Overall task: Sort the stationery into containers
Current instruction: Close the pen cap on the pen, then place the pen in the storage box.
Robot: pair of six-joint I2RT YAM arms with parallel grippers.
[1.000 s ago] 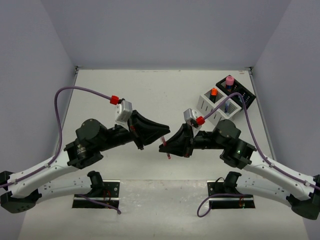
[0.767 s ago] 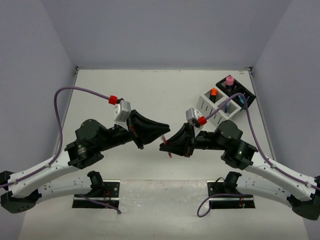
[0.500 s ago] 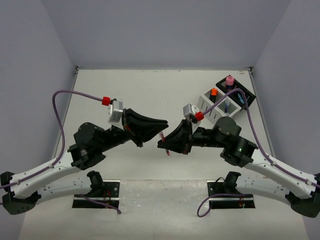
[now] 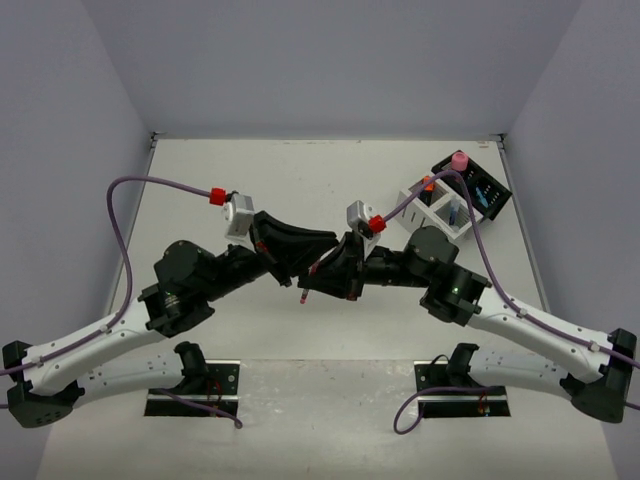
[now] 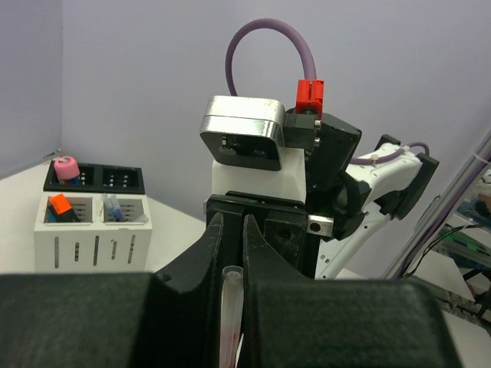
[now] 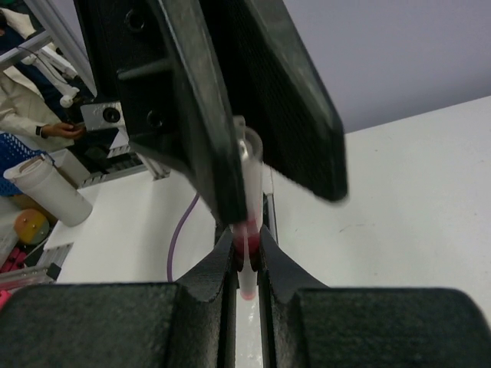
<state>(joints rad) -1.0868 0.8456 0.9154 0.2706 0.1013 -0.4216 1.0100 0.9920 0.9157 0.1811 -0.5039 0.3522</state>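
Left gripper (image 5: 232, 231) and right gripper (image 6: 245, 249) are both clamped on one red pen (image 6: 249, 184) above the tabletop (image 4: 250, 180). I'd release one only once the other grips firmly.

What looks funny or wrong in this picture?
One thing stands out: the red pen is pinched by the left gripper and the right gripper at once, tilted in the air above the middle of the table. It looks like a hand-over, not a mishap. Nothing looks spilled or broken.

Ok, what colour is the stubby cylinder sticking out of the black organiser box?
Pink; the cylinder shows best in the left wrist view.
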